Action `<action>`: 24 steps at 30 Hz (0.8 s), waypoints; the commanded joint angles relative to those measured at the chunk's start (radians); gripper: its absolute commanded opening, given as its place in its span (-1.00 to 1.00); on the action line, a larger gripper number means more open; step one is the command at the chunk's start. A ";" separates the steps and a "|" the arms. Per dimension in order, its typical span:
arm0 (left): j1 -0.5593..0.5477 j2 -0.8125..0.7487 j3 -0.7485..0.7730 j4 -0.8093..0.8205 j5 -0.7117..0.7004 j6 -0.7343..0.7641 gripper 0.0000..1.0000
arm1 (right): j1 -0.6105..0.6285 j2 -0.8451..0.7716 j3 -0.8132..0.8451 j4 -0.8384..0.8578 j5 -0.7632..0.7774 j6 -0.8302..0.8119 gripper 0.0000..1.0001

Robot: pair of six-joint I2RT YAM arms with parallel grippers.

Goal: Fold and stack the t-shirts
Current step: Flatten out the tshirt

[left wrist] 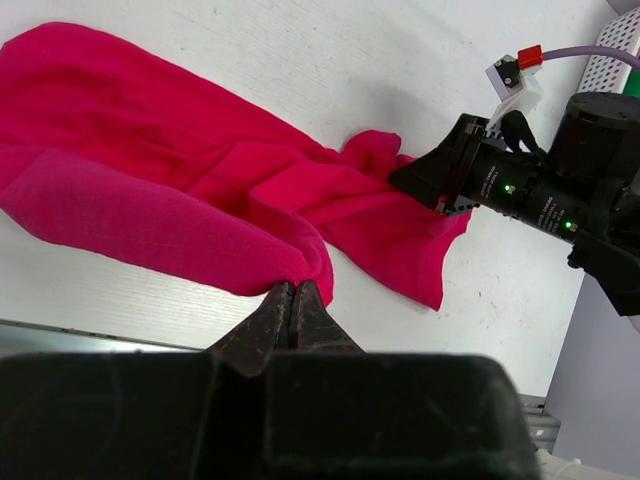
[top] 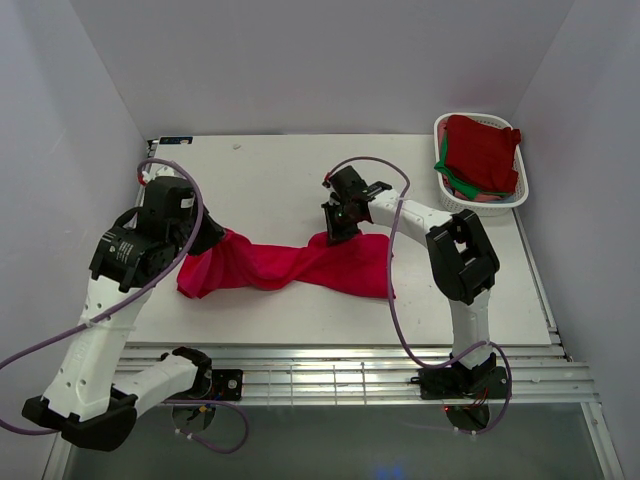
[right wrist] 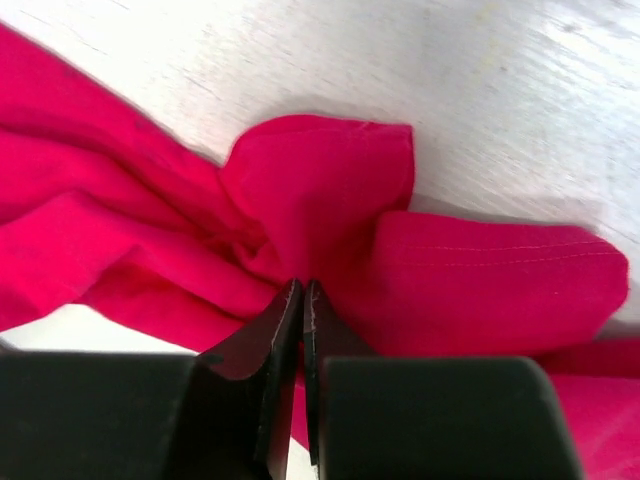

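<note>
The table (top: 280, 180) is a flat, matte white board. Across its middle lies a crimson shirt (top: 270, 265), thin soft weave, pulled into a long, twisted band with rumpled folds and a stitched hem showing in the right wrist view. At the far right corner sits a white slotted plastic basket (top: 452, 200) holding folded shirts, a dark red one (top: 485, 150) above a green one (top: 455, 180). The left gripper (left wrist: 294, 290) has its black fingers pinched together on a rounded fold at the band's left end. The right gripper (right wrist: 302, 290) is clamped on a bunched pucker near its right end.
</note>
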 commanded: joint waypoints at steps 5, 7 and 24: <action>0.001 0.014 0.121 -0.024 -0.147 0.032 -1.00 | -0.003 -0.072 0.197 -0.109 0.251 -0.073 -0.85; 0.001 0.048 0.167 -0.025 -0.208 0.040 -1.00 | -0.012 -0.086 0.294 -0.164 0.294 -0.096 -0.85; 0.001 0.137 0.420 0.242 -0.471 0.273 -1.00 | -0.164 -0.381 0.580 -0.293 0.489 -0.185 -0.85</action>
